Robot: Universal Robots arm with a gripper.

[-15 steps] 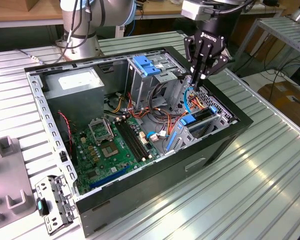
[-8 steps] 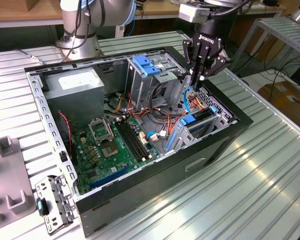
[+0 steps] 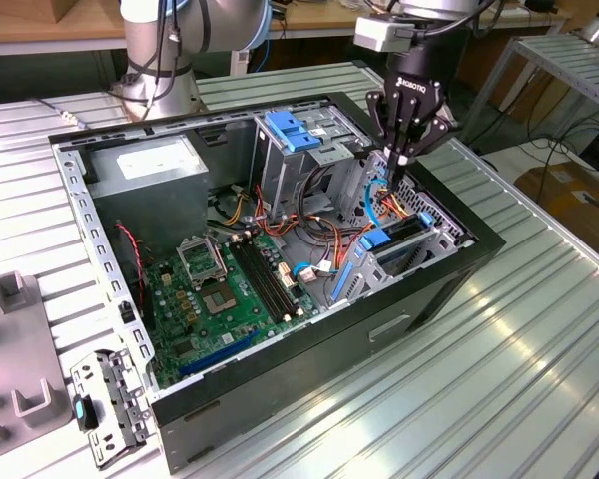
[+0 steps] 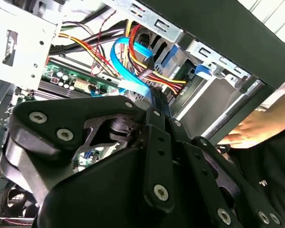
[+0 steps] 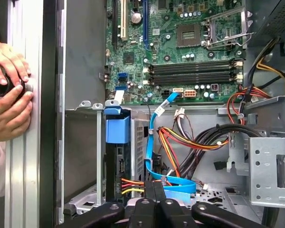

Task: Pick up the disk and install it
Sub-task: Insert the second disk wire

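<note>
Gripper (image 3: 399,158) low inside PC case (image 3: 459,264), fingers pressed together, just above disk (image 3: 394,238) in bay.

Ext view high, angled; both wrist views close; all share case (image 3: 280,249) interior.

This was a robotics lab: an opened computer case (image 3: 280,259) sat on a ribbed aluminium counter (image 3: 499,379), workbenches (image 3: 40,25) at upper left.

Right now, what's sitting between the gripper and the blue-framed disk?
In the first wrist view, red, yellow and black wires run from the disk toward the gripper, with a flat blue cable alongside.
</note>
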